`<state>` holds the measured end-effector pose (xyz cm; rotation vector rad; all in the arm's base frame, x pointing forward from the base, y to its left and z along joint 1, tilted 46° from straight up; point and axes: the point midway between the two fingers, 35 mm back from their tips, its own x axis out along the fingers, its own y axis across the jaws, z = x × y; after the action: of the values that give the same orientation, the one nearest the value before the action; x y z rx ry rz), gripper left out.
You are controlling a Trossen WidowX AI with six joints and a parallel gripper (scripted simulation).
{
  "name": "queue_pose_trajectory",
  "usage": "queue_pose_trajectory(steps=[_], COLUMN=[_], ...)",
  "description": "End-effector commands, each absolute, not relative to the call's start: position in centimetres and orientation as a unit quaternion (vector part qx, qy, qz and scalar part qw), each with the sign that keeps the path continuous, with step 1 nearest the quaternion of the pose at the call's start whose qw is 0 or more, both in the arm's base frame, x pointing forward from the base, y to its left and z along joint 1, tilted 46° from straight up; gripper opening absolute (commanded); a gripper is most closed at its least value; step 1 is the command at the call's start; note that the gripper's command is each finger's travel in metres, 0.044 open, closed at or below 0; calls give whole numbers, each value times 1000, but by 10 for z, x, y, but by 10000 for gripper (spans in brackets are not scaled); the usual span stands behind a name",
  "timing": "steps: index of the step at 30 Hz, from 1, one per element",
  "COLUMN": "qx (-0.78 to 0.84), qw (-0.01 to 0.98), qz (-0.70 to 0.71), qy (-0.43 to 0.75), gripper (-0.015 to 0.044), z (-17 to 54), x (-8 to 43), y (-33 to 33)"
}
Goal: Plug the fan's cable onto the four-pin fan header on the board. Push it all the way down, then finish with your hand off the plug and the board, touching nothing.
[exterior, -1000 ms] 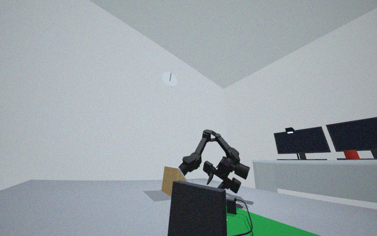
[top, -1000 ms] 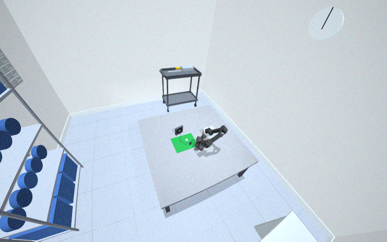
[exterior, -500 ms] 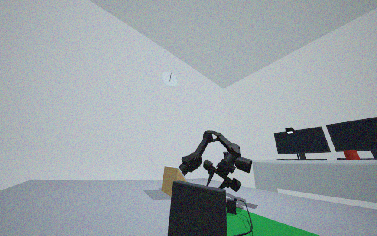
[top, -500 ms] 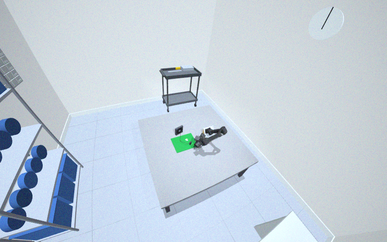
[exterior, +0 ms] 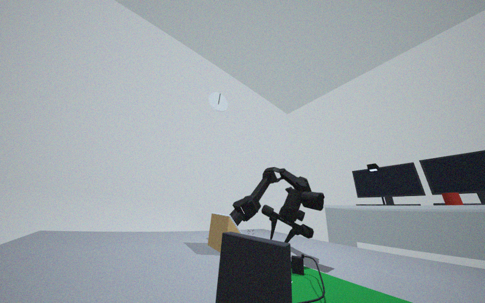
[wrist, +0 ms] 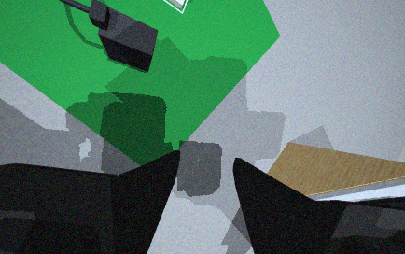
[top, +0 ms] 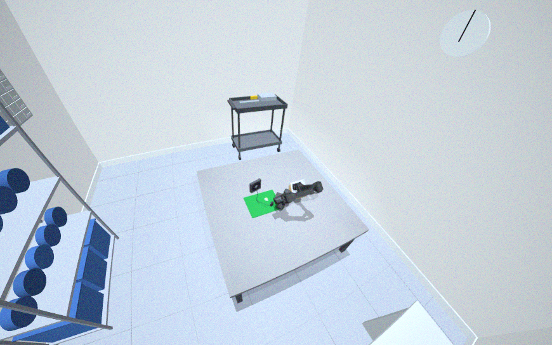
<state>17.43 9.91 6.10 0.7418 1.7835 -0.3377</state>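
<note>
A flat, matte green board (top: 253,210) (exterior: 343,289) (wrist: 28,47) lies on the smooth grey surface (top: 252,252) (exterior: 107,271) (wrist: 327,56). The plug (top: 271,203) (exterior: 297,265) (wrist: 127,44), a black, hard-edged block, is over the board near one corner, apart from the white header (top: 266,199) (wrist: 178,4); a thin, round black cable (top: 257,196) (exterior: 323,282) (wrist: 75,6) curves from it. A wedge-like block (exterior: 218,230) (wrist: 336,170) has tan sides, and only the wrist view brings out their wood grain.

The top view shows the square fan's (top: 255,185) (exterior: 253,271) round face; the exterior view gives its plain dark back. The header's white outline is cut off in the wrist view.

The claw (top: 279,205) (exterior: 279,240) (wrist: 206,160) is released — its tapered fingers part-way open, nothing between them — and it hangs above the surface, apart from the plug.
</note>
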Motion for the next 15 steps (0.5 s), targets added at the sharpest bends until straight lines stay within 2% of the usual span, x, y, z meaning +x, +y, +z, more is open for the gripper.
queue_pose_trajectory(steps=[1,15], qx=[338,420], qw=[542,520], qz=[-100,34], qy=[763,743], gripper=[205,205], z=[67,88], x=[180,203], y=[100,96])
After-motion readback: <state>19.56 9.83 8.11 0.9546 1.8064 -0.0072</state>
